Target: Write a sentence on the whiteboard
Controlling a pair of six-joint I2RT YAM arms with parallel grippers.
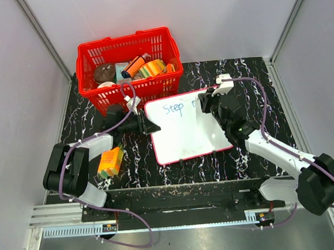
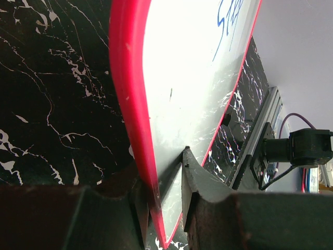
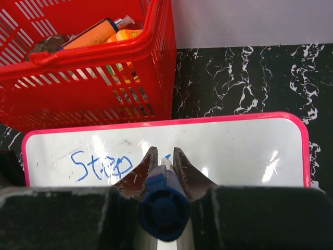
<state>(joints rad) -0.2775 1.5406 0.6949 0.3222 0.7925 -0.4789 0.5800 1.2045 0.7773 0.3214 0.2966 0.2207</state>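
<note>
The whiteboard (image 1: 185,129) stands tilted on the black marble table, its red frame near the basket. It bears the blue word "Step" (image 1: 174,107) and the start of another stroke, also seen in the right wrist view (image 3: 101,165). My left gripper (image 1: 150,126) is shut on the board's left edge (image 2: 148,172), one finger on each face. My right gripper (image 1: 203,105) is shut on a blue marker (image 3: 162,200), its tip on the board (image 3: 250,156) just right of "Step".
A red basket (image 1: 129,70) with bottles and packets stands behind the board, close to it (image 3: 88,67). An orange and green box (image 1: 110,162) lies at the left front. A rail (image 1: 179,208) runs along the near edge.
</note>
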